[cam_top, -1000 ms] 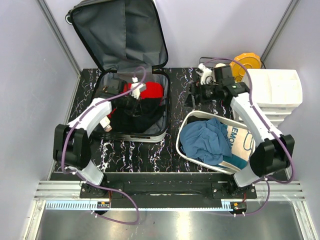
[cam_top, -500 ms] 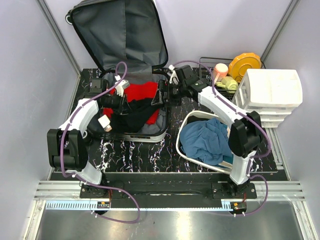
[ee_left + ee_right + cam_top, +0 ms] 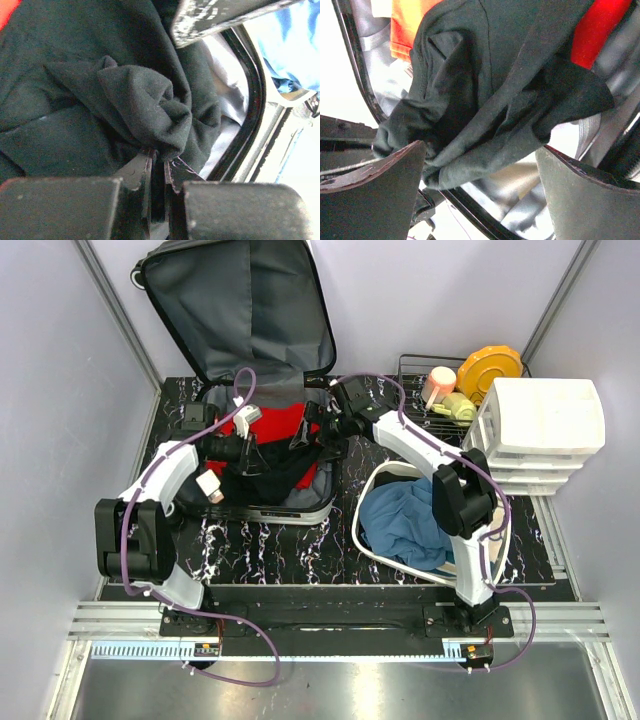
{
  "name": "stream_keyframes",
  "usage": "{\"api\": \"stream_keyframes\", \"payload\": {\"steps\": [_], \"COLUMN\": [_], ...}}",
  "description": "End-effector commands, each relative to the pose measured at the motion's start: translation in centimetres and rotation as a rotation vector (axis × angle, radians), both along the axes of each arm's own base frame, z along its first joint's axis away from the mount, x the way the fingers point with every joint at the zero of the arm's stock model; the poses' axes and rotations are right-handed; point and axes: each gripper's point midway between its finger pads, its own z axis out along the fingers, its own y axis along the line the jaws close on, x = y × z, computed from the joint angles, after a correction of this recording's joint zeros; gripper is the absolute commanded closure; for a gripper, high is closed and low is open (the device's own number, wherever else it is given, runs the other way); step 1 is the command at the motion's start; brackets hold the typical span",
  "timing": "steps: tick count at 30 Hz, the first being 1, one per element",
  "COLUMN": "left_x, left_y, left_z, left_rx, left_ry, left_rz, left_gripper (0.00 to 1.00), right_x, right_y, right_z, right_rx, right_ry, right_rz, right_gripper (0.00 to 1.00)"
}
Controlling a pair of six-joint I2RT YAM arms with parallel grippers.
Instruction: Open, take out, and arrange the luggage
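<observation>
The luggage (image 3: 240, 310) lies open, its lid propped up at the back and its base rim (image 3: 290, 512) on the table. Inside are a black garment (image 3: 265, 475) and a red garment (image 3: 280, 422). My left gripper (image 3: 252, 448) is shut on a fold of the black garment, and the pinch shows in the left wrist view (image 3: 158, 157). My right gripper (image 3: 305, 438) hangs open over the suitcase's right side. In the right wrist view (image 3: 480, 170) the black garment (image 3: 485, 75) bunches between the spread fingers and the red garment (image 3: 600, 30) lies beyond.
A white basin (image 3: 372, 480) holding blue cloth (image 3: 410, 520) sits right of the suitcase. A white drawer organiser (image 3: 550, 425) stands at the far right. A wire rack behind it holds an orange plate (image 3: 495, 370) and a pink cup (image 3: 440, 380). Walls close in on both sides.
My right arm has swung left from the rack area to over the suitcase, its gripper open at the black garment. My left gripper stays in the suitcase, holding the black garment.
</observation>
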Motion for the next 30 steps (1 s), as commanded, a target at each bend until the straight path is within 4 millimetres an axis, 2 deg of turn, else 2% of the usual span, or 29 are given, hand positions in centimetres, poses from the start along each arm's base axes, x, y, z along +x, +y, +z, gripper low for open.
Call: {"api": "stream_keyframes", "payload": {"steps": [1, 5, 9, 12, 16, 18, 25, 28, 30], "left_x": [-1.2, -1.8, -1.9, -0.9, 1.2, 1.5, 2.2, 2.3, 2.3], "left_y": [-1.2, -2.3, -4.6, -5.6, -5.9, -6.0, -6.5, -6.7, -6.8], "left_z": [2.4, 1.7, 0.7, 0.3, -1.0, -0.9, 0.8, 1.9, 2.6], "left_rx": [-0.091, -0.079, -0.036, -0.058, -0.058, -0.067, -0.11, -0.129, -0.142], "left_ry": [-0.076, -0.082, -0.109, -0.089, -0.036, -0.027, -0.055, -0.068, -0.077], "left_rz": [-0.08, -0.131, -0.181, -0.162, -0.096, -0.083, -0.064, -0.052, -0.047], "left_gripper": [1.0, 1.0, 0.99, 0.98, 0.97, 0.97, 0.96, 0.96, 0.96], "right_x": [1.1, 1.3, 1.4, 0.8, 0.2, 0.4, 0.1, 0.0, -0.1], "right_y": [1.5, 1.7, 2.1, 2.7, 2.8, 3.2, 3.2, 3.0, 3.0], "right_z": [0.2, -0.5, -0.3, 0.6, 1.5, 2.3, 0.5, -0.3, -0.7], "right_rx": [0.015, 0.012, 0.035, 0.078, 0.134, 0.175, 0.134, 0.099, 0.082], "right_ry": [0.005, 0.019, 0.014, -0.022, -0.067, -0.106, -0.071, -0.071, -0.074], "right_rz": [-0.049, -0.059, -0.041, 0.022, 0.06, 0.077, 0.079, 0.087, 0.093], "right_gripper": [0.0, 0.0, 0.0, 0.0, 0.0, 0.0, 0.02, 0.07, 0.2]}}
